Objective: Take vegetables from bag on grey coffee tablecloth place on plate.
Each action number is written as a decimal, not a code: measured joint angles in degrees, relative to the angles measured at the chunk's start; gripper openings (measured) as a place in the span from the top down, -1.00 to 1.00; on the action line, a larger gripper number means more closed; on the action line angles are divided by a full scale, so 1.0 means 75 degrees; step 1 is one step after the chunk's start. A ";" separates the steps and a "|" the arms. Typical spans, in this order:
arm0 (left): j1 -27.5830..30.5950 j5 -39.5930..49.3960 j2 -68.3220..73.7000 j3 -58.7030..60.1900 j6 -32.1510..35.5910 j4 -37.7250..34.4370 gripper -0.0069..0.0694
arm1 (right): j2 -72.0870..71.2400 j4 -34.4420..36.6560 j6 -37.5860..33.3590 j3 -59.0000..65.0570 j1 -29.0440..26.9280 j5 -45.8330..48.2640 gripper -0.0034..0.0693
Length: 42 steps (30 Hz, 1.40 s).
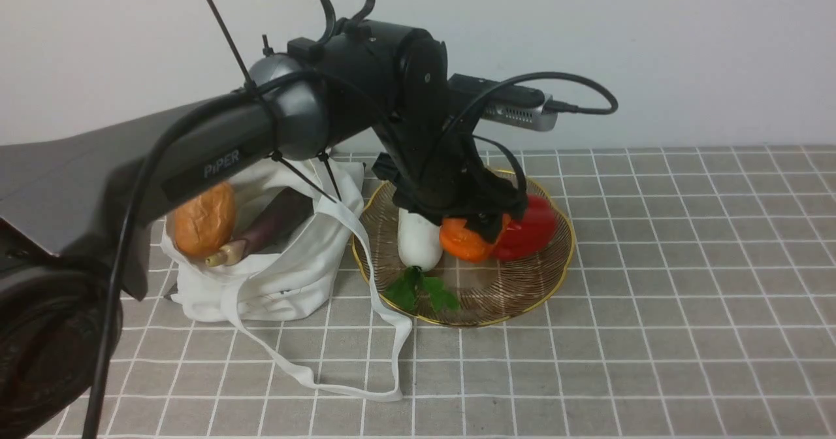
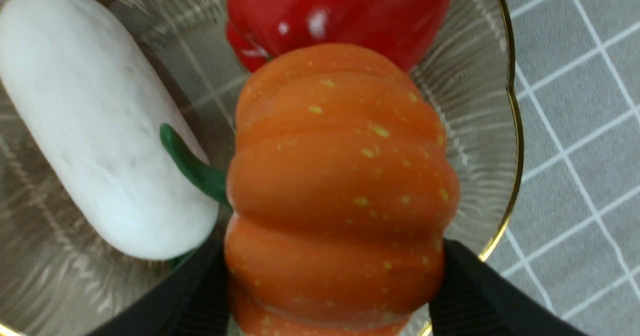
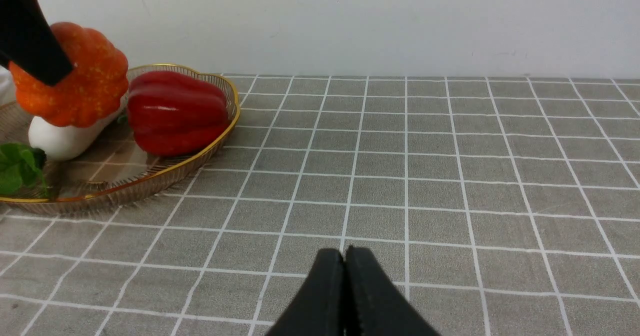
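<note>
In the middle of the front view, the pumpkin (image 1: 467, 240) is pinched by the left gripper (image 1: 490, 220) above the plate (image 1: 483, 295). The radish (image 1: 418, 240) and the pepper (image 1: 528, 228) are held by the plate, near the centre of the frame. At the left of the frame, a potato (image 1: 204, 220) and an eggplant (image 1: 274, 227) are held by the bag (image 1: 300, 289). The cloth (image 1: 640, 334) is spread across the lower frame. In the right wrist view, the fingertips of the right gripper (image 3: 347, 261) are seen pressed together at bottom centre.
</note>
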 joint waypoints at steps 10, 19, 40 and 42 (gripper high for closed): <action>-0.0006 0.0194 0.0000 0.0000 0.0000 0.0008 -0.92 | 0.0000 0.0000 0.0000 0.0000 0.0000 0.0000 0.95; -0.0006 0.1229 -0.0805 -0.0790 -0.0037 0.0349 -0.64 | 0.0000 0.0000 0.0000 0.0000 0.0000 0.0000 0.95; -0.0006 0.2403 -0.8583 0.2924 0.0131 0.1693 0.83 | 0.0000 0.0000 0.0000 0.0000 0.0000 0.0000 0.95; -0.0006 0.1948 -0.9936 0.4404 -0.0064 0.1505 0.83 | 0.0000 0.0000 0.0000 0.0000 0.0000 0.0000 0.95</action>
